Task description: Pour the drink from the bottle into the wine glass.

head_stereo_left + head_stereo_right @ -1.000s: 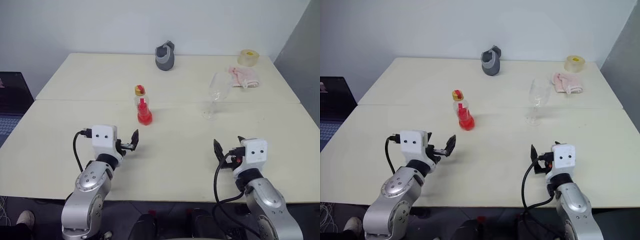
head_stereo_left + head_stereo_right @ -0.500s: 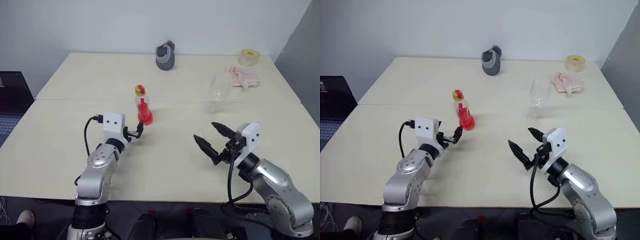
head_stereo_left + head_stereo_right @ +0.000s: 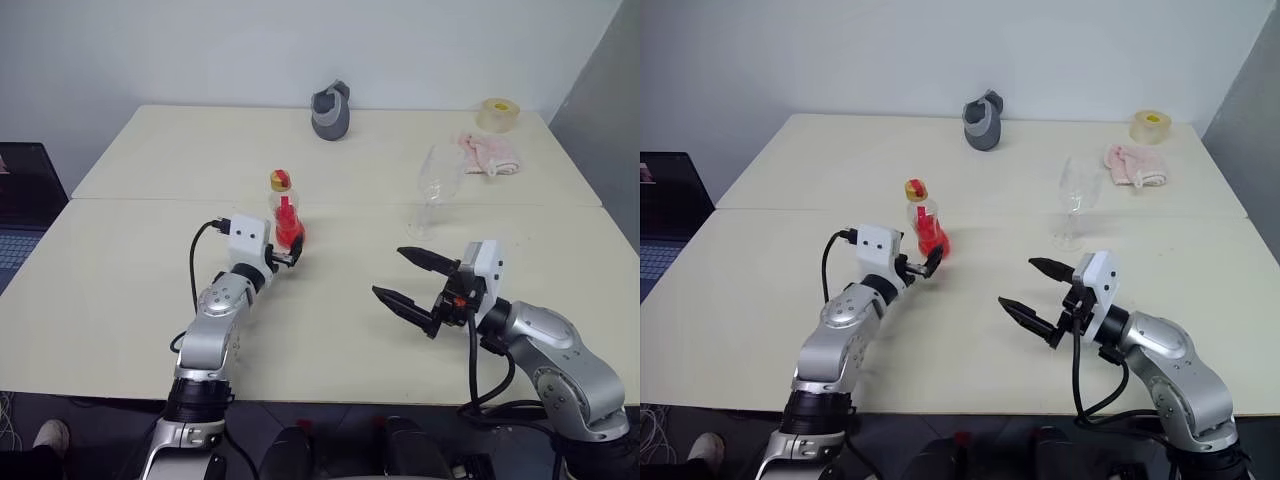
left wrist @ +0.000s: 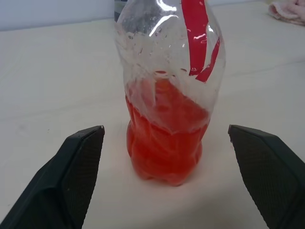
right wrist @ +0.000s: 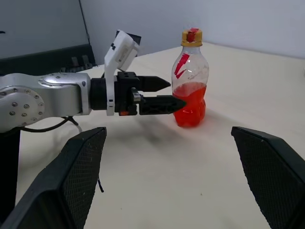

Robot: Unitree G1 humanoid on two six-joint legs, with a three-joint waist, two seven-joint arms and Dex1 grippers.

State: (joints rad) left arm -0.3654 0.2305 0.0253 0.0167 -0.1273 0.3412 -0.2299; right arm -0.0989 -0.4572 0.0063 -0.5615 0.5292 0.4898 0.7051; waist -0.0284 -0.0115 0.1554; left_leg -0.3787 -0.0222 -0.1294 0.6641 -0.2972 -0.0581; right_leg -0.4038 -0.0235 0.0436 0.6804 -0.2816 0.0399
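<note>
The left gripper (image 3: 290, 258), fingers spread, has advanced to flank the small clear plastic bottle (image 3: 286, 212) of red drink (image 4: 164, 140), the stemmed clear wine glass (image 3: 434, 188) at its three o'clock, while the right gripper (image 3: 408, 279), also spread, has swung toward it, suggesting a grasp is imminent.

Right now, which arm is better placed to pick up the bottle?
The left. The left gripper is open right at the bottle, which stands upright between its fingers in the left wrist view. The right gripper is open over bare table, well apart from it.
</note>
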